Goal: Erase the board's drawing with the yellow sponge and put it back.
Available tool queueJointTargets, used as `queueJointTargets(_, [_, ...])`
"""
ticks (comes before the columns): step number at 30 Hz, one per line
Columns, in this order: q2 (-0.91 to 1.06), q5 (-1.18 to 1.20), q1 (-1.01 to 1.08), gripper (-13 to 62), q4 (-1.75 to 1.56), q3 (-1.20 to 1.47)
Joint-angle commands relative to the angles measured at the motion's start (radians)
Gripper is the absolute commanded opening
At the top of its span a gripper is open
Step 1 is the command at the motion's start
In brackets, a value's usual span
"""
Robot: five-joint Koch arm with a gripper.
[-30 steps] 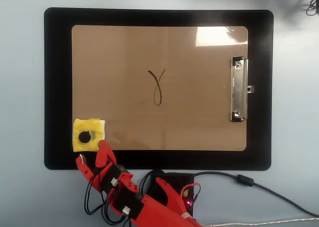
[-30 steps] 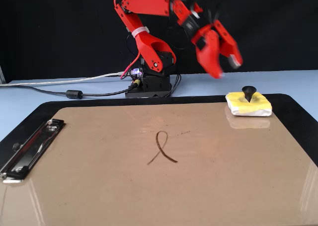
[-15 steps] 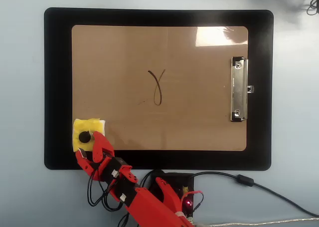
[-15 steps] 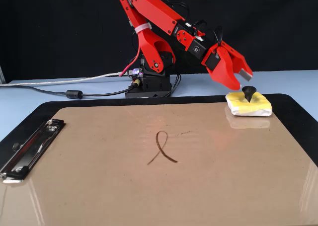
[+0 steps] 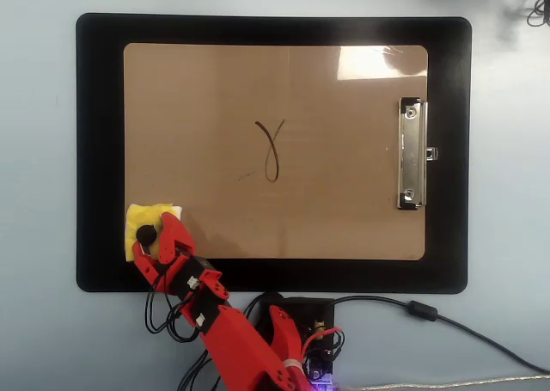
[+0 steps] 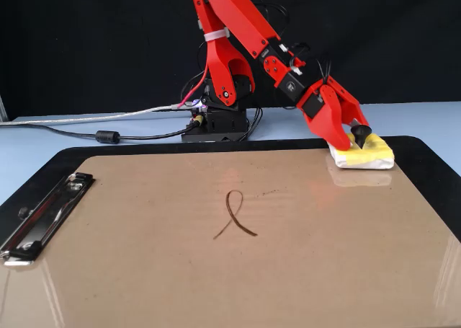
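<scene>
The tan-brown board [image 5: 344,210] lies on a black mat, and it also fills the front of the fixed view [image 6: 144,270]. The drawing [image 5: 272,150], a thin dark loop, sits near the board's middle [image 6: 234,216]. The yellow sponge [image 5: 157,212] rests on the board's lower left corner in the overhead view, at the far right in the fixed view [image 6: 376,155]. My red gripper [image 5: 150,241] [image 6: 358,135] is down on the sponge. Its jaws are open around the round black knob [image 5: 146,234]. The sponge lies flat, well away from the drawing.
The black mat [image 5: 99,150] [image 6: 432,155] surrounds the board. The silver clip [image 5: 412,155] [image 6: 43,213] is on the board's short edge opposite the sponge. The arm's base [image 5: 301,331] [image 6: 216,122] and its cables [image 5: 430,314] [image 6: 108,135] lie beside the mat.
</scene>
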Motion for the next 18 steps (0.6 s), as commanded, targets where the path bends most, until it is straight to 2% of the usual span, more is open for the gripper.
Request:
queueJointTargets(1, [-0.023, -0.014, -0.017, 33.0, -0.126, -0.035])
queueJointTargets(4, [-0.040, -0.014, -0.017, 32.3, -0.141, -0.040])
queueJointTargets(6, [-0.040, -0.011, -0.017, 28.5, -0.141, -0.037])
queueJointTargets(12, [-0.040, -0.009, 0.015, 10.8, -0.140, -0.031])
queueJointTargets(16, [-0.041, -0.012, 0.037, 4.7, -0.138, -0.037])
queueJointTargets(17, [-0.041, -0.014, 0.048, 1.9, -0.138, -0.038])
queueJointTargets(18, [-0.040, -0.018, 0.064, -4.2, -0.138, -0.038])
